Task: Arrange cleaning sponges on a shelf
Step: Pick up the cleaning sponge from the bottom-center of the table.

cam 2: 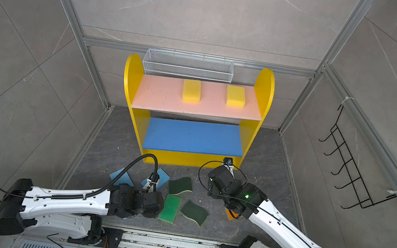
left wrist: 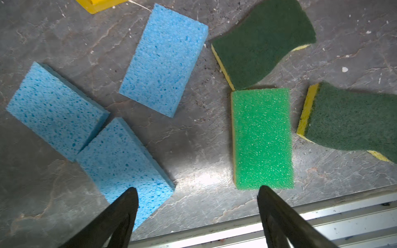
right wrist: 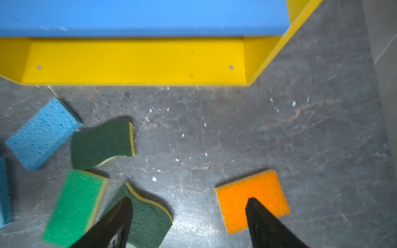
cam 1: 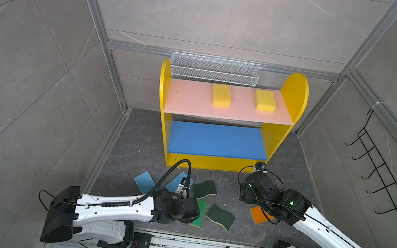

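Beneath right gripper, on dark floor: orange-topped sponge, flat, under one fingertip, off gap's centre. Long axis roughly along finger-to-finger line; I judge sidestep plus wrist turn needed. Right arm nearer. Fingers spread wide, empty. Left gripper likewise spread, empty, straddling bare floor between light-blue sponge and bright-green sponge. Beyond fingertips: shelf, blue board bare; two yellow blocks on pink board.

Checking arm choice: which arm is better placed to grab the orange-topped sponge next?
Right. The right gripper hangs open beside the orange-topped sponge; the left gripper is farther off, above a light-blue sponge and the bright-green sponge.
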{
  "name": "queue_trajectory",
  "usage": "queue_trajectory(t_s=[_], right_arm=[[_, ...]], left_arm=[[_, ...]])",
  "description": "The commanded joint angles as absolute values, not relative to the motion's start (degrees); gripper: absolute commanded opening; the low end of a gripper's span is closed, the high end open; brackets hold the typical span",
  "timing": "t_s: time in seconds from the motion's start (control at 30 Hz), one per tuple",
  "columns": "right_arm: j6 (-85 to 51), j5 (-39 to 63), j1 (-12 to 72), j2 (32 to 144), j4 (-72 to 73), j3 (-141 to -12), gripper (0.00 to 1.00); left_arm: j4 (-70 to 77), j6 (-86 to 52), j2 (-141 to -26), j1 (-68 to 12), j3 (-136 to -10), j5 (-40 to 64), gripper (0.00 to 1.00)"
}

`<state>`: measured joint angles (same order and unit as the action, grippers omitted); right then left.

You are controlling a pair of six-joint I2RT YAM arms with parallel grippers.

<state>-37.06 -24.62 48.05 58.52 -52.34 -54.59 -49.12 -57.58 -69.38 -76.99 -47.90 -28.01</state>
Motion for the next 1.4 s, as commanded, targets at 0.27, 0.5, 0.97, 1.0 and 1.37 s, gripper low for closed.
queue_trajectory(t_s=[0.27, 0.5, 0.97, 1.0, 1.37], right_arm=[[-41.88, -26.63, 48.17, 56.65, -48.8, -48.65, 0.9], [-42.37, -29.83, 48.09, 54.85, -50.42, -47.46, 0.92], [-42.26, -31.97, 47.77, 57.39, -50.45, -48.27, 0.93], [-42.07, -31.93, 47.79, 57.41, -50.41, -48.19, 0.93], [-41.69, -32.52, 47.57, 58.01, -49.92, -47.86, 0.93]], left_arm=[[-37.6, -68.79, -83.22, -83.45, -51.07, -30.06, 0.94], [-31.44, -69.08, -84.26, -83.49, -48.71, -27.34, 0.95], [-33.16, -72.87, -92.8, -83.39, -51.58, -22.33, 0.95], [-33.04, -72.94, -92.68, -83.41, -51.43, -22.39, 0.95], [-30.75, -73.33, -92.54, -82.29, -48.52, -23.02, 0.89]])
